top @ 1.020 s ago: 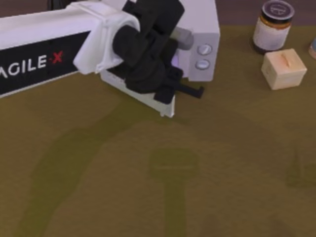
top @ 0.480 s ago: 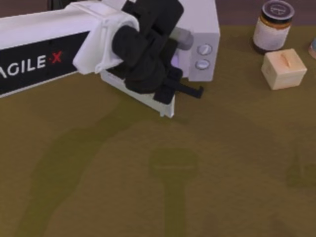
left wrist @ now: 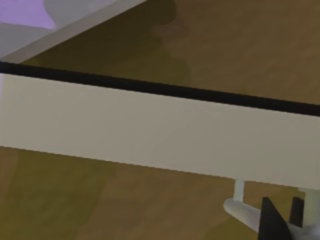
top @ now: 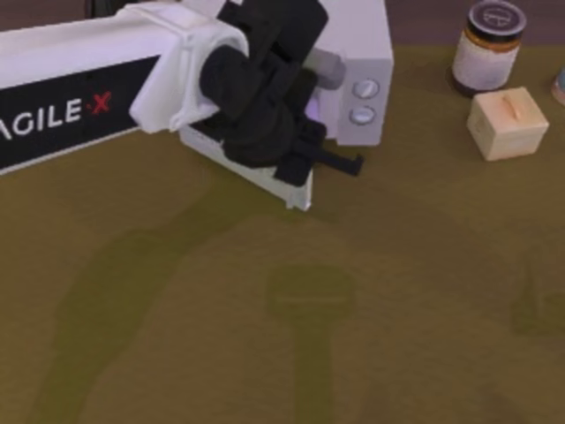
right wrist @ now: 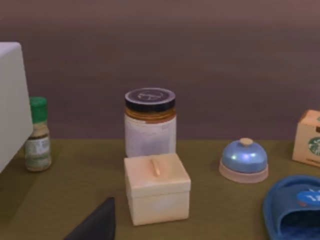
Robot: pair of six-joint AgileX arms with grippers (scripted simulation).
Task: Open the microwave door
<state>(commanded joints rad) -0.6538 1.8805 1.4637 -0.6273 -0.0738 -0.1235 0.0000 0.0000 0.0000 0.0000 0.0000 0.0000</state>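
Note:
The white microwave (top: pixel 357 44) stands at the back of the table, its two grey knobs facing the front. The microwave door (top: pixel 265 177) is swung partly outward, its free edge toward the table's middle. My left gripper (top: pixel 331 161) sits at that free edge, below the knobs. In the left wrist view the door (left wrist: pixel 150 130) appears edge-on as a pale band. Its slim handle (left wrist: pixel 242 212) runs between my dark fingers (left wrist: pixel 272 225), which are shut on it. Of my right gripper only one dark finger (right wrist: pixel 100 225) shows; the arm is outside the top view.
A dark-lidded jar (top: pixel 488 44) and a cream cube (top: pixel 508 124) stand right of the microwave. The right wrist view also shows a green-capped spice bottle (right wrist: pixel 38 135), a blue bell (right wrist: pixel 243 161), a blue slipper (right wrist: pixel 295 210) and a carton (right wrist: pixel 309 137).

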